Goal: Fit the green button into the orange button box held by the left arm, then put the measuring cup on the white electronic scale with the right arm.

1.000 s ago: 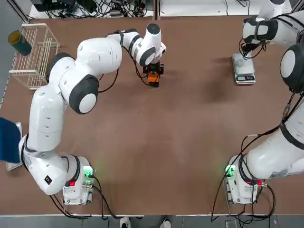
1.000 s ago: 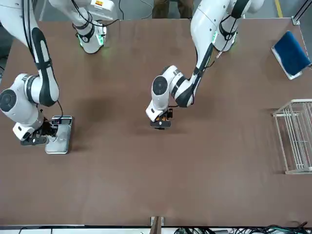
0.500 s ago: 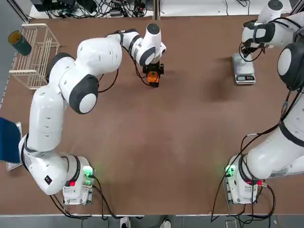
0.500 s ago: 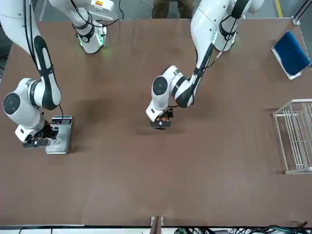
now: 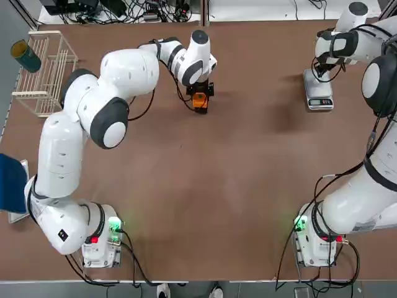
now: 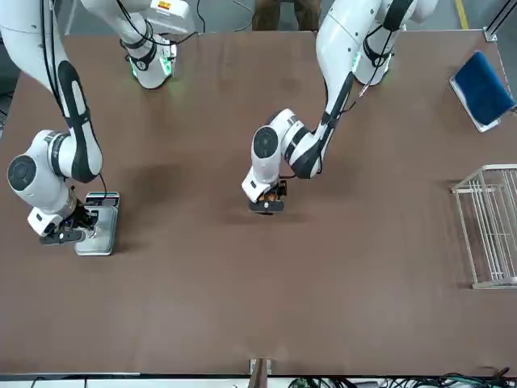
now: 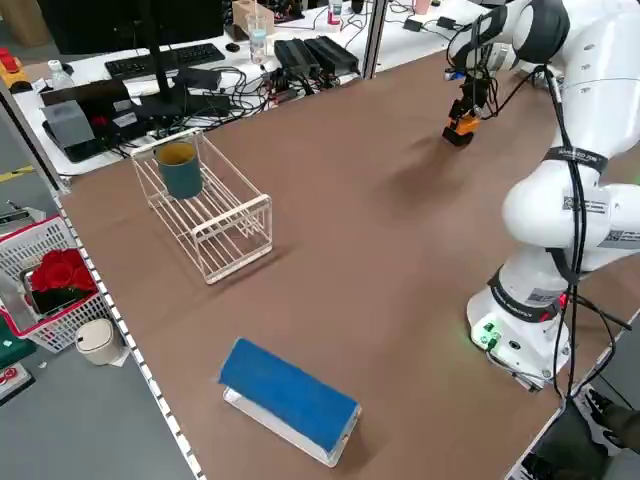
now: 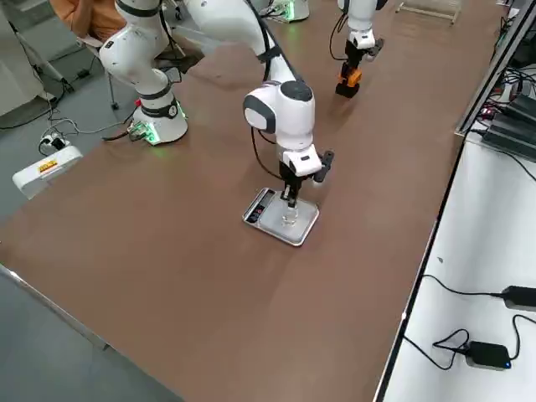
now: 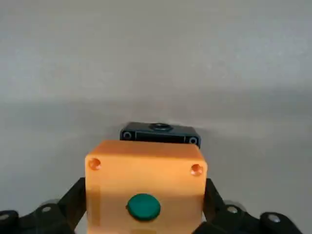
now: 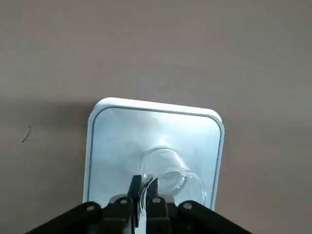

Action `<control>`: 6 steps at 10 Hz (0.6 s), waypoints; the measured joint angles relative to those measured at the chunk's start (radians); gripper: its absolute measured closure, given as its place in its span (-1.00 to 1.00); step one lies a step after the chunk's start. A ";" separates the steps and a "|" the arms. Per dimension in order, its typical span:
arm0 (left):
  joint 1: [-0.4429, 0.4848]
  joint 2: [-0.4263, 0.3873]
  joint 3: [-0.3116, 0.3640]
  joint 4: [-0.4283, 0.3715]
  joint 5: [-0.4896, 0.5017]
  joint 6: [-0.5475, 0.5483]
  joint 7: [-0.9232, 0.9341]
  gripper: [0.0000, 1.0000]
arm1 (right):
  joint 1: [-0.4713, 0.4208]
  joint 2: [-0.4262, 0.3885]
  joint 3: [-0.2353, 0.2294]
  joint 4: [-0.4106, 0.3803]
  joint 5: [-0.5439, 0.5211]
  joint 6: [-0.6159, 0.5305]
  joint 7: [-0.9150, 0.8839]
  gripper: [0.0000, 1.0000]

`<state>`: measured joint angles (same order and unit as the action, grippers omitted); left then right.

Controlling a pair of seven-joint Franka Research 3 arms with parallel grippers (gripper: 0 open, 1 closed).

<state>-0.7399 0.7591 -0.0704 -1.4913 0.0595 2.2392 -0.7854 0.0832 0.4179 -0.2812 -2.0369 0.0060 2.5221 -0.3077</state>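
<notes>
From above, the left gripper [image 5: 200, 99] stands at the orange box [image 5: 200, 103] mid-table. Its wrist camera shows wide fingers beside the box, with the green button [image 9: 143, 205] already in. The right wrist camera shows the right gripper [image 10: 143, 193] pinching the clear cup's [image 10: 170, 174] rim over the scale [image 10: 105, 146]; letting go seems left.

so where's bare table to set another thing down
The wide middle of the table, between the orange button box and the white electronic scale, lies bare. It is crowded around the wire rack and on the scale, where the measuring cup sits.
</notes>
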 joint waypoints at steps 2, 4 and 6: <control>0.000 0.000 0.000 0.003 0.000 0.000 -0.005 -0.98 | 0.000 0.000 0.002 0.000 0.000 0.000 0.000 0.69; 0.000 0.000 0.000 0.010 0.000 0.003 -0.005 -0.98 | 0.001 0.000 0.003 0.000 0.000 -0.001 0.000 0.46; 0.001 0.000 0.000 0.024 0.000 0.003 -0.005 -0.98 | 0.002 0.000 0.004 0.000 0.000 -0.006 0.000 0.05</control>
<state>-0.7389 0.7590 -0.0700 -1.4676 0.0595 2.2424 -0.7904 0.0856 0.4178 -0.2774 -2.0370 0.0063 2.5156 -0.3073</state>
